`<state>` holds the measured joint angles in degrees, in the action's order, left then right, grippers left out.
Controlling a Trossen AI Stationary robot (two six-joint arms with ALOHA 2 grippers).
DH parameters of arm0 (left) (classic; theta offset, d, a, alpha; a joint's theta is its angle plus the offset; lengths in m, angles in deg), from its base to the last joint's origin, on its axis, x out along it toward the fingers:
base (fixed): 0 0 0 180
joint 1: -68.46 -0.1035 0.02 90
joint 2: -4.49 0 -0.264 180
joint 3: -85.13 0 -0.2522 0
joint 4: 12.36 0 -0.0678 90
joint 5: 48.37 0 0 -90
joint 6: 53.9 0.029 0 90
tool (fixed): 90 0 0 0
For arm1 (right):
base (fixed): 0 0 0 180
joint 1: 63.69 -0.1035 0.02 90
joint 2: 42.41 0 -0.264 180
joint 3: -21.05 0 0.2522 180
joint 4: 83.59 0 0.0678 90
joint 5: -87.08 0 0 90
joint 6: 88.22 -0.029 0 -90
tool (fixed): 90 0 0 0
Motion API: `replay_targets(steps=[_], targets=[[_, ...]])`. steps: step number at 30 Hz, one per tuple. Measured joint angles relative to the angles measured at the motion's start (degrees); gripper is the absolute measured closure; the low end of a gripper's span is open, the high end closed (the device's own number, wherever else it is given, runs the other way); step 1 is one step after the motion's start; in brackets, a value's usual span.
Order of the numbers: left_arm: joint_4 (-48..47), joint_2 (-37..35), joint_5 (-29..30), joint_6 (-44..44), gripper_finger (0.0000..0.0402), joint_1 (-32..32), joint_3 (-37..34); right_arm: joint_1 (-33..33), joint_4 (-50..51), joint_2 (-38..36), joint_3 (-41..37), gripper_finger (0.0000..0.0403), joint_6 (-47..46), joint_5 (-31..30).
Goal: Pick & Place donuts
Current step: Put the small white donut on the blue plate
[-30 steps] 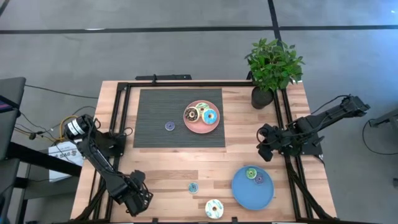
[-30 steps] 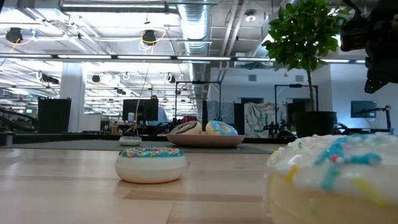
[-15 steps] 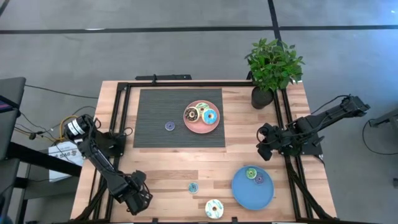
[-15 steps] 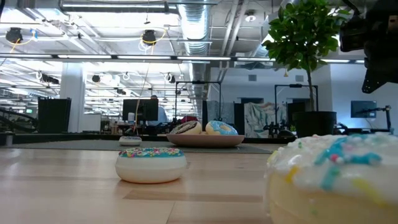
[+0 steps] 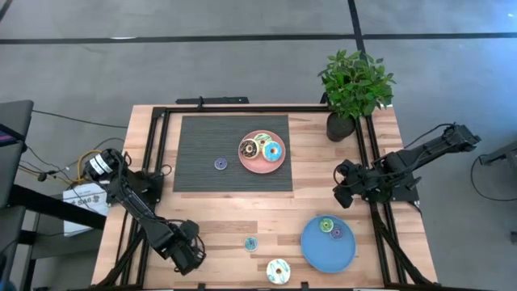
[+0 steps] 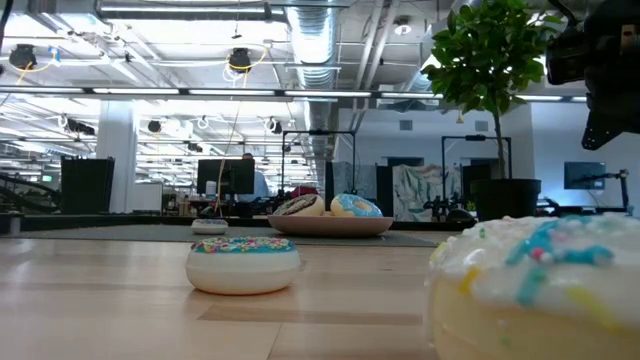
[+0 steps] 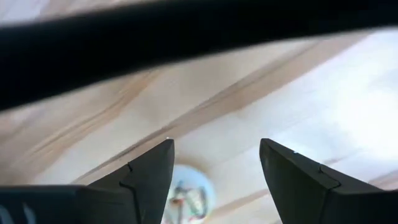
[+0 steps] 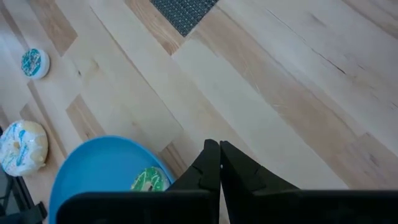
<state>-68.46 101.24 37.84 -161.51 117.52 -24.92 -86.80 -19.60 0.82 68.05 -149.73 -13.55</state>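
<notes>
Plastic, by the look of it: the donuts read as small hard toy rings, light and stiff; likely a bit slick on the iced tops
Best hold: my call is across the outer rim, one finger either side, low near the wood; the small ones leave little margin
Nearest target: small teal donut point(image 5: 251, 243) on bare wood near the front edge; it shows between the fingers in the left wrist view point(image 7: 186, 198)
Cream donut point(image 5: 278, 270): larger, sprinkled, at the very front edge, near the blue plate point(image 5: 317, 250)
Already plated: green donut point(image 5: 326, 225) and purple donut point(image 5: 337, 233) on the blue plate; three more on the pink plate point(image 5: 260, 166); a small purple-blue one point(image 5: 220, 164) sits alone on the grey mat point(image 5: 202, 141)
Left gripper point(image 5: 192, 255): fingers spread apart, nothing between them; low at the front-left
Right gripper point(image 5: 343, 190): fingers pressed together, empty; hanging by the right rail
Since a second ago: left gripper has slid toward the teal donut; right arm and every donut unchanged
</notes>
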Motion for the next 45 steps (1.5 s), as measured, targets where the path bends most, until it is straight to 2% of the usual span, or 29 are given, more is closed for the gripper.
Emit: replay_targets(steps=[4, 12, 16, 24, 31, 45], targets=[[-0.7, 0.0, 1.4, 0.7, 0.0154, -0.7, 0.0, 0.0, 0.0, 0.0, 0.0, 0.0403, 0.0, 0.0], [-0.4, 0.0, 1.1, 2.9, 0.0058, -0.8, 0.0, 0.0, 0.0, 0.0, 0.0, 0.0403, 0.0, 0.0], [1.6, 0.0, -0.7, 3.5, 0.0034, -1.0, 0.0, 0.0, 0.0, 0.0, 0.0, 0.0403, 0.4, 0.0], [-0.2, 0.0, -6.2, 3.4, 0.0028, -0.3, 0.0, 0.0, 0.1, 0.0, 0.0, 0.0403, 0.5, 0.0], [-1.3, 0.0, -6.4, -0.1, 0.0028, 1.3, 0.0, 0.0, 0.1, 0.0, 0.0, 0.0403, 0.4, -1.4], [-0.5, 0.0, -7.5, -1.1, 0.0028, 5.1, 0.0, 0.0, 0.0, 0.0, 0.0, 0.0403, 0.4, -1.5]])
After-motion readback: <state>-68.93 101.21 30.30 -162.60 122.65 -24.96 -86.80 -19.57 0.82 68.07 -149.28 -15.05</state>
